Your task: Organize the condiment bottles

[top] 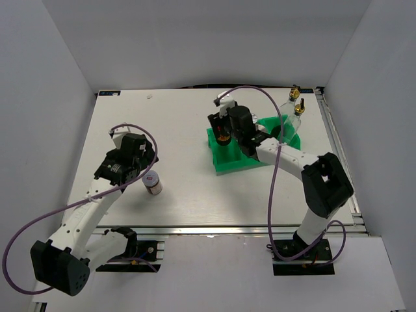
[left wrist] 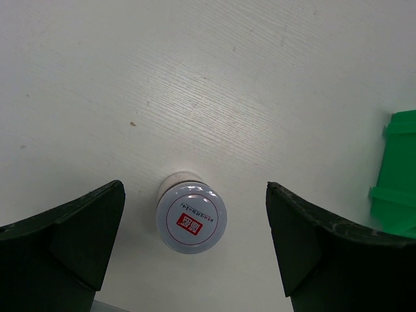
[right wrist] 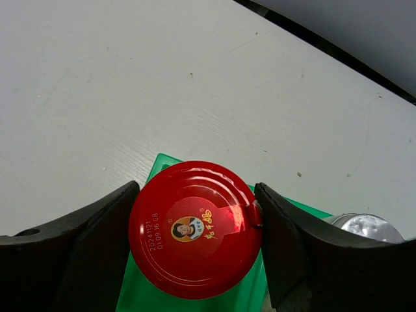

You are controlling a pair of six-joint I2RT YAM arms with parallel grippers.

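A small jar with a red-marked white lid stands on the table; in the left wrist view it sits between my open left gripper's fingers, touching neither. That gripper hovers well above it. My right gripper is shut on the dark red-capped bottle over the left end of the green tray. Both fingers press the cap. Two tall clear glass bottles with gold tops stand at the tray's right end. A silver shaker lid shows to the right.
The green tray's edge shows at the right of the left wrist view. White walls enclose the table on three sides. The right arm's body hides the tray's middle compartments in the top view.
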